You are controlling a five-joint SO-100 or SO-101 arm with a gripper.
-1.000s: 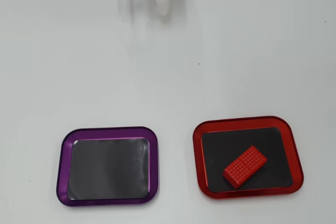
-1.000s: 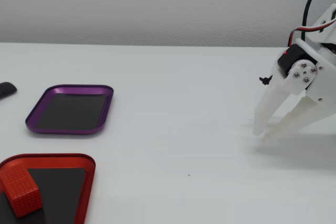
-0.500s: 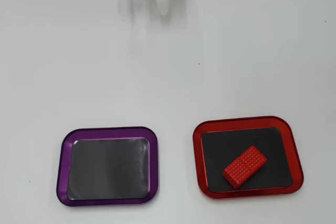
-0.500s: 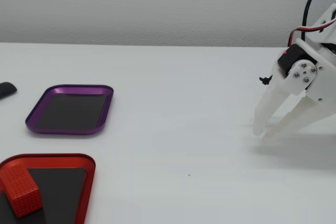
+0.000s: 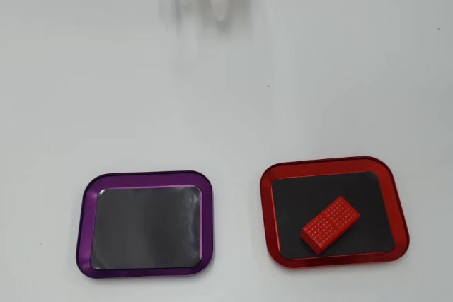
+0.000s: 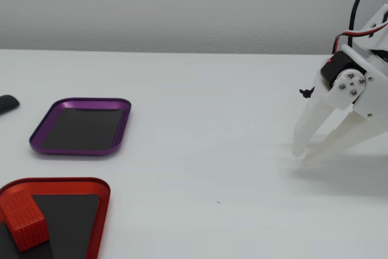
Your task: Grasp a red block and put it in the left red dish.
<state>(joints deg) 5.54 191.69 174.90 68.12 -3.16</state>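
The red block (image 5: 330, 225) lies tilted inside the red-rimmed dish (image 5: 266, 210), on its black base, at the lower right of the overhead view. In the fixed view the block (image 6: 23, 219) and the dish (image 6: 91, 186) sit at the bottom left. My white gripper (image 6: 302, 156) is far from them at the right, pointing down at the table. Its fingertips almost touch and it holds nothing. In the overhead view only its tip (image 5: 221, 16) shows, at the top edge.
A purple-rimmed tray (image 5: 85, 224) with a dark base stands beside the red dish and holds nothing; it also shows in the fixed view (image 6: 82, 100). A small dark object (image 6: 7, 104) lies at the left edge. Bare white table lies between the gripper and the trays.
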